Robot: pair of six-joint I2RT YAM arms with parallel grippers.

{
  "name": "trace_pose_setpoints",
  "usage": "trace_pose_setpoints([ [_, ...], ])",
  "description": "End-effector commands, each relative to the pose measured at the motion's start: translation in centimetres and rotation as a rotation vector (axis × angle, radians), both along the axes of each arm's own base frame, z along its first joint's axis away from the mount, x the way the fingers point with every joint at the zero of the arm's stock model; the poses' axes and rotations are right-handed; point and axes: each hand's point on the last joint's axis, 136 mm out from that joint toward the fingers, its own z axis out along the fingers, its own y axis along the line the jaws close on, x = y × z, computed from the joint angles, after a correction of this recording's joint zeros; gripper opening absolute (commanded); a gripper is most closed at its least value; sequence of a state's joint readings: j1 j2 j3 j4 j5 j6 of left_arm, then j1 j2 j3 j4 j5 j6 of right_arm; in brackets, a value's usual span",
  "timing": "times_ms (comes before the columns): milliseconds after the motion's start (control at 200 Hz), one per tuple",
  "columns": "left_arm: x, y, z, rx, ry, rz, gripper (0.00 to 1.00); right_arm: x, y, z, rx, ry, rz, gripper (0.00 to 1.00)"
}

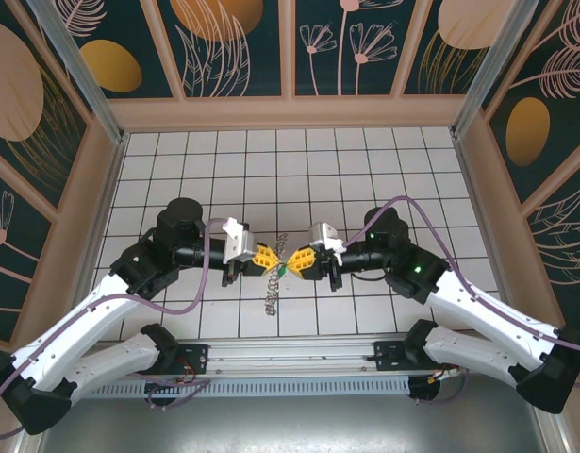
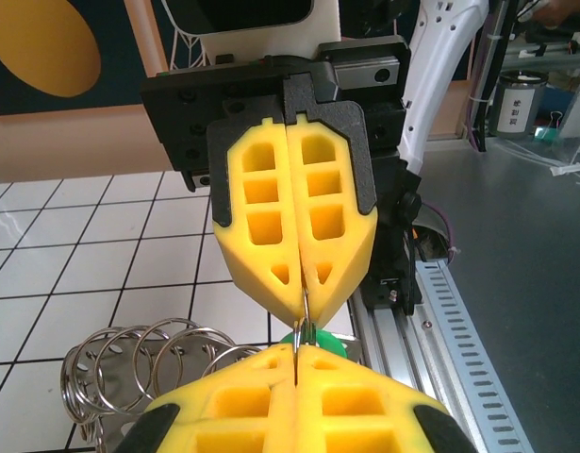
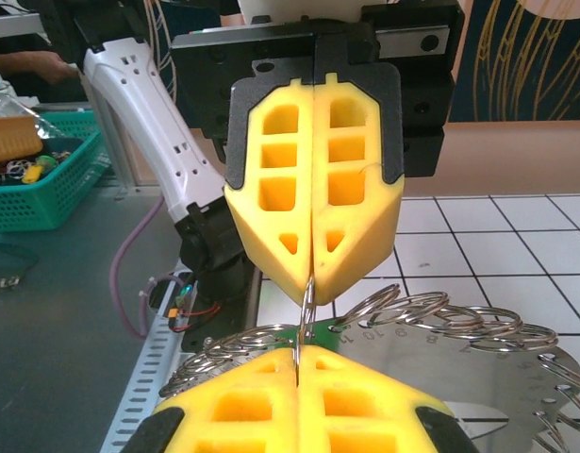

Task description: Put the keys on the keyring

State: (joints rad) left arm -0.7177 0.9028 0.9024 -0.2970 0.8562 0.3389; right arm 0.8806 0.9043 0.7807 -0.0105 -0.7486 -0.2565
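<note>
Near edge: slotted aluminium rail (image 1: 299, 370) carried both arm bases. Past it, white tiled floor (image 1: 365, 170) with dark grid lines.

Mid-floor we saw the left gripper (image 1: 273, 256) and right gripper (image 1: 298, 260) tip to tip. Both had jaws pressed together on the keyring (image 2: 306, 311), a thin wire loop seen edge-on, running from one seam into the other.

The key (image 1: 283, 271), pale green, sat just below the pinch point, against the ring. We couldn't tell whether it was threaded on.

A coil of silvery rings (image 1: 271, 291) ran from there toward the rail, hanging above the tiles. Right wrist camera also caught a shiny numbered plate (image 3: 497, 387) under those rings. The yellow fingers (image 2: 261, 217) hid most of the loop.

Outside the cell: grey bench (image 2: 516, 283), teal basket (image 3: 44, 179).

Far side and flanks: wood-framed walls (image 1: 271, 47), dark teal panels with gold discs and pale leaf prints.
</note>
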Motion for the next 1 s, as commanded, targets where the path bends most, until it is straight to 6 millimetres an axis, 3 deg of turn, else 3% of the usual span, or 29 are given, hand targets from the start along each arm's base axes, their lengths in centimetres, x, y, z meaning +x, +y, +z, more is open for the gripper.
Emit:
trace_pose_setpoints([
  [0,-0.2,-0.3,0.6,-0.030,-0.014,-0.022,0.00,0.2,0.1,2.3,0.060,-0.090,-0.045,0.00],
  [340,0.0,-0.5,0.5,-0.026,0.000,-0.020,0.00,-0.4,0.5,1.8,0.047,-0.159,-0.098,0.00],
  [621,0.1,-0.6,0.4,-0.026,0.009,-0.020,0.00,-0.3,2.0,-0.6,-0.067,-0.288,-0.210,0.00],
  [996,0.3,-0.6,0.4,-0.024,0.006,-0.010,0.00,1.2,2.0,-1.6,-0.123,-0.447,-0.396,0.00],
])
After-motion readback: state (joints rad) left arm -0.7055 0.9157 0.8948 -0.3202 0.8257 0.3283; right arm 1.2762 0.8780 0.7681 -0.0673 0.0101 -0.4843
